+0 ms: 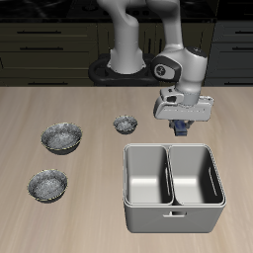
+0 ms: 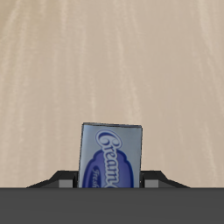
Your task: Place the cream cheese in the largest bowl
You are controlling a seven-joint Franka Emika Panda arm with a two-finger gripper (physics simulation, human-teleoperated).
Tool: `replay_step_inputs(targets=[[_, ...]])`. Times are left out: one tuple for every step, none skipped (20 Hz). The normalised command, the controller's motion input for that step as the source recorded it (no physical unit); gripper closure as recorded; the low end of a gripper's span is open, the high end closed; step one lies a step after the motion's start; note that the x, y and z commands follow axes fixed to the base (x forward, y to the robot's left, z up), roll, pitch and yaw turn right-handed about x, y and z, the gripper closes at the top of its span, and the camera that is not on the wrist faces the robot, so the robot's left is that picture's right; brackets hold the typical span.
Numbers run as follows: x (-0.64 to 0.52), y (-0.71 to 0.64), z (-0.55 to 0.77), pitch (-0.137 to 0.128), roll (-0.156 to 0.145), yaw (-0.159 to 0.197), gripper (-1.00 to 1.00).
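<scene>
Above the desk (image 1: 59, 99), behind the bin (image 1: 170, 186), my gripper (image 1: 181, 126) clamps the cream cheese (image 2: 112, 156); carrying to the largest bowl (image 1: 61, 137) remains.

Lighting even and diffuse, moderately bright. No visible shadows under the bowls or the bin (image 1: 170, 186). No glare. Renders low-resolution, slightly soft; no edge distortion.

In the exterior view the cream cheese (image 1: 181, 126) is mostly hidden under the claw (image 1: 181, 122), too small for its label to be read, while in the wrist view the box's near end is covered by the claw's dark body and its lettering is cut short.
</scene>
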Motion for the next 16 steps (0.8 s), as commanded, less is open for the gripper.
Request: replay_step_inputs(targets=[[-0.01,0.05,0.17,-0.012,0.02,-0.024,1.0],[-0.02,0.04,0.24,-0.106,0.008,-0.007,1.0],[-0.01,-0.04,0.16,0.021,0.009,-0.042,1.0],[-0.06,-0.1,0.53,-0.125,0.04,-0.045,1.0],[0.01,-0.18,0.26,-0.011,-0.026,-0.025,1.0],[-0.03,-0.07,0.33,-0.077,0.003,0.006,1.0],[0.02,-0.12,0.36,-0.022,0.053,0.005,1.0],[0.1,-0.21,0.47,0.044,0.047,-0.046,1.0],[0.16,-0.79,1.14,-0.105,-0.01,-0.093,1.0],[0.11,-0.32,0.61,-0.023,0.134,-0.028,1.0],[0.17,-0.42,0.61,-0.048,0.118,-0.01,1.0],[0.08,-0.44,0.61,-0.012,-0.015,-0.056,1.0],[0.1,-0.34,0.66,-0.042,0.259,0.012,1.0],[0.2,-0.65,0.65,-0.053,-0.007,-0.026,1.0],[0.25,-0.92,1.36,-0.033,0.074,0.061,1.0],[0.0,0.0,0.0,0.0,0.0,0.0,1.0]])
